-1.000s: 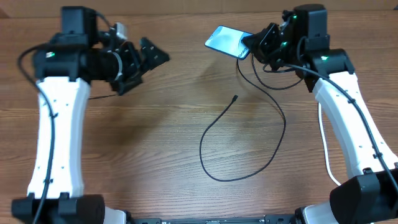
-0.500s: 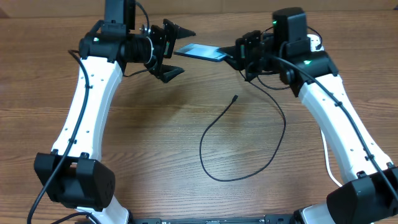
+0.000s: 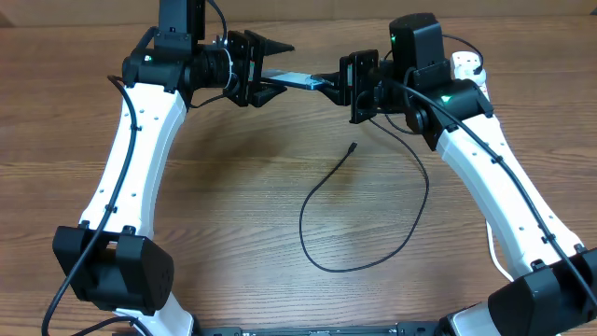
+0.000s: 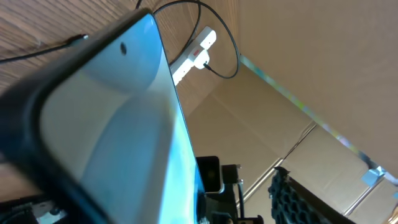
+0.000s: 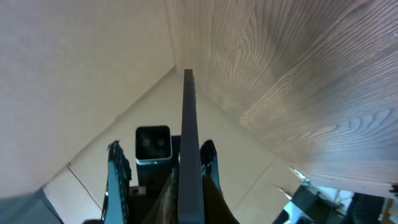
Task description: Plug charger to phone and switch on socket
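Note:
The phone (image 3: pixel 300 79) hangs above the back of the table, between both arms. My right gripper (image 3: pixel 348 86) is shut on its right end; in the right wrist view the phone (image 5: pixel 188 124) shows edge-on between my fingers. My left gripper (image 3: pixel 283 72) straddles the left end, open, with a gap still showing beside one finger (image 5: pixel 116 171). The blue screen (image 4: pixel 118 124) takes up much of the left half of the left wrist view. The charger (image 3: pixel 322 264) lies looped on the table, its connector tip (image 3: pixel 353 147) free. The socket (image 3: pixel 466 63) lies behind the right arm and shows as a white strip (image 4: pixel 198 53).
The table is wood-grain. The charger's black cable runs up under the right arm toward the socket, and a thick white cord (image 3: pixel 487 215) trails along the right side. Cardboard-coloured walls stand beyond the table's far edge.
My right gripper has carried the phone leftward, turning it on edge. The left arm has swung in from the left, and its jaws have narrowed around the phone's other end.

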